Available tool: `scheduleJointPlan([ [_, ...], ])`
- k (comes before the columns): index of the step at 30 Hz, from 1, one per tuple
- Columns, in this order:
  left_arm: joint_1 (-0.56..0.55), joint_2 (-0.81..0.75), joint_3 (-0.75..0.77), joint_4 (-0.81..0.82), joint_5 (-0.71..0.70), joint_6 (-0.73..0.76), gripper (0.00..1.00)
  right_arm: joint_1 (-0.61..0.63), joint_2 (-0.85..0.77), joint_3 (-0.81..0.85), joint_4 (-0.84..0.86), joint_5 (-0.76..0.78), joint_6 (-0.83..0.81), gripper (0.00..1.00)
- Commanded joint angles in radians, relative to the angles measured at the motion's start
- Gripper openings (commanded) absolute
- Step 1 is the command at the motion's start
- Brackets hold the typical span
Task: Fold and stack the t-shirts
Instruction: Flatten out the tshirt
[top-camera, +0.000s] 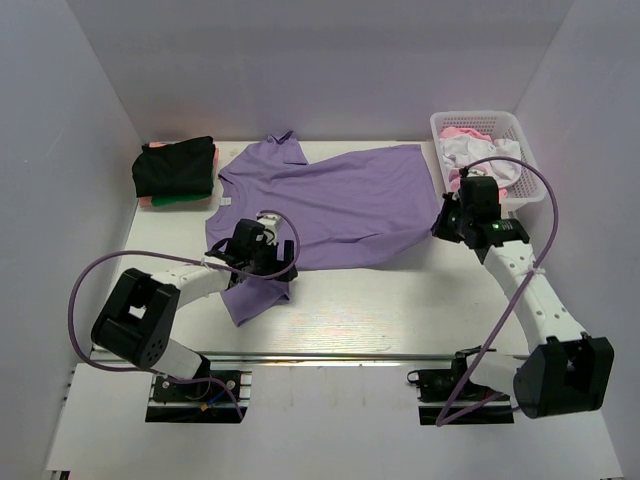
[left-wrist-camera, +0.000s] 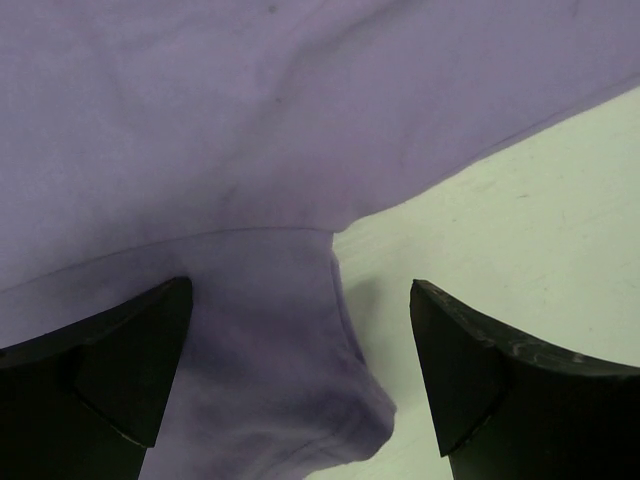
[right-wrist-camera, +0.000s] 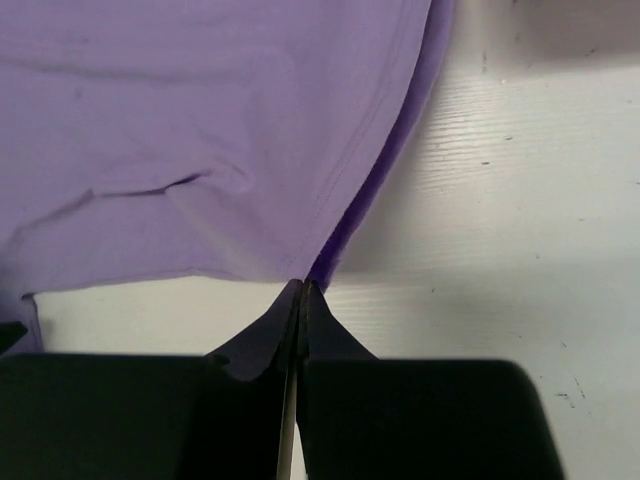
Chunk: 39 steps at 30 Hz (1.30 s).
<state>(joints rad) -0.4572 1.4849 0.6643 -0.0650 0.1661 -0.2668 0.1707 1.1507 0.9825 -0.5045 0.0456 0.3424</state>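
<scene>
My left gripper (left-wrist-camera: 300, 288) is spread wide, poised over the near sleeve (left-wrist-camera: 270, 370) of the lavender t-shirt (top-camera: 340, 200), where the sleeve joins the body. One finger is over cloth, the other over bare white table (top-camera: 400, 310). My right gripper (right-wrist-camera: 300, 286) is pressed together, pinching the shirt's hem corner at its right end; the cloth puckers toward my fingertips. The shirt lies spread flat across the middle of the table, collar to the far left, hem toward the white lattice basket (top-camera: 520, 125). That basket holds pink and white cloth (top-camera: 470, 150). A folded stack of shirts (top-camera: 177, 170), black on top with green and pink beneath, sits in the far left corner.
</scene>
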Motion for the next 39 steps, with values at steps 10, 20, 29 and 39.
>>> scheduleJointPlan([
  [10, 0.015, 0.012, -0.060, -0.061, -0.131, -0.018, 1.00, -0.016, 0.257, 0.264, 0.029, 0.019, -0.006, 0.00],
  [20, 0.015, 0.021, -0.032, -0.105, -0.178, -0.018, 1.00, -0.046, 0.564, 0.449, -0.072, 0.116, -0.025, 0.00],
  [29, 0.015, 0.051, -0.002, -0.124, -0.188, -0.018, 1.00, -0.040, 0.843, 0.642, -0.007, -0.071, -0.118, 0.05],
  [39, 0.015, 0.144, 0.037, -0.133, -0.105, -0.018, 1.00, -0.039, 0.747, 0.553, 0.034, -0.061, -0.175, 0.56],
])
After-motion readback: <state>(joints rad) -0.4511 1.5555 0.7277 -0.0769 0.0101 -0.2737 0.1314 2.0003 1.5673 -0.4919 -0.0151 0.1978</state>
